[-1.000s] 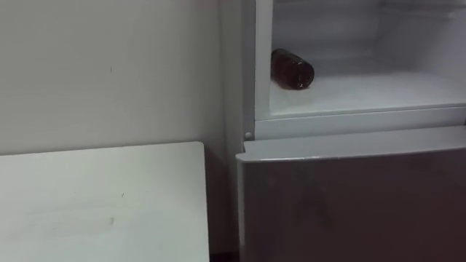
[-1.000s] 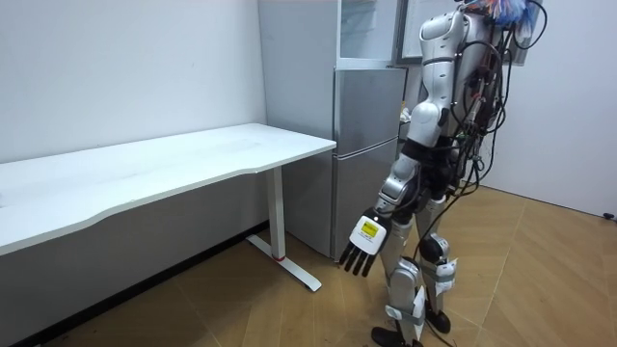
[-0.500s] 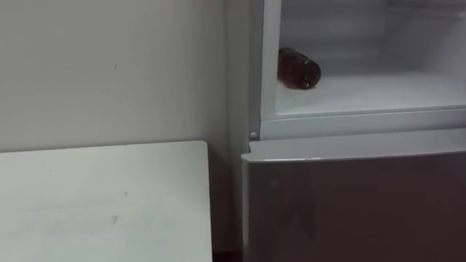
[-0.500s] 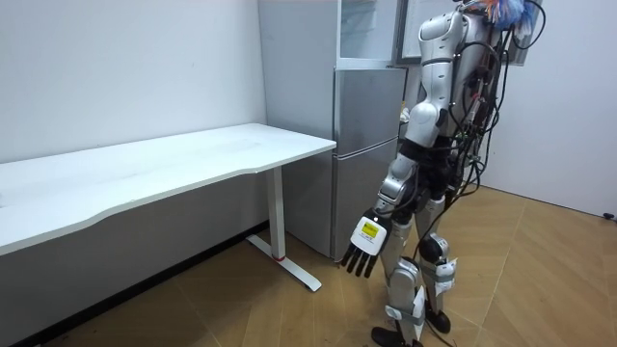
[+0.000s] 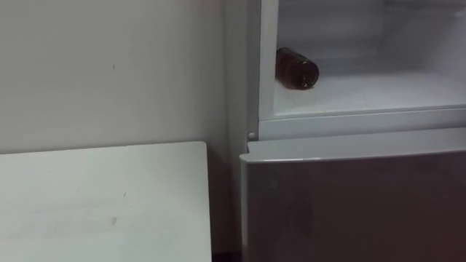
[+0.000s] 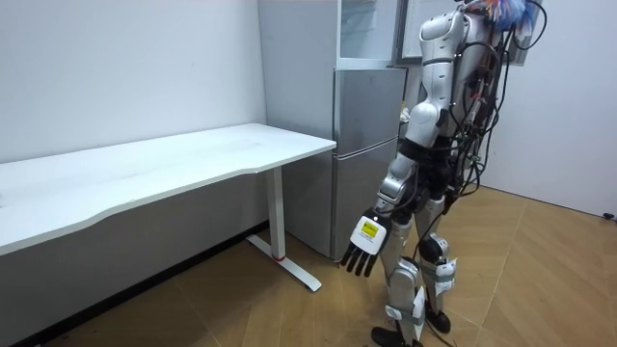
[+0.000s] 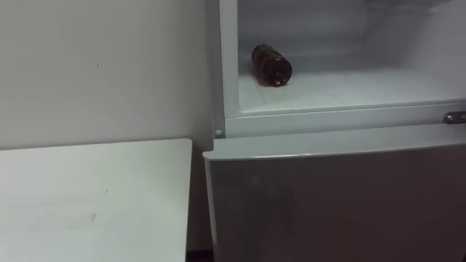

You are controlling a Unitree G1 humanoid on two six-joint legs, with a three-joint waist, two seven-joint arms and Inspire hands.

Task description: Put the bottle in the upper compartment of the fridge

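Lying inside one fridge (image 5: 357, 121): one bottle (image 5: 296, 68)

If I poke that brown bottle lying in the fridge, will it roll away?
Probably. The brown bottle lies on its side on the white shelf, so a sideways poke would likely roll it. The fridge's left wall stands close beside it and might stop it there. It looks like dark glass: perhaps slippery and breakable.
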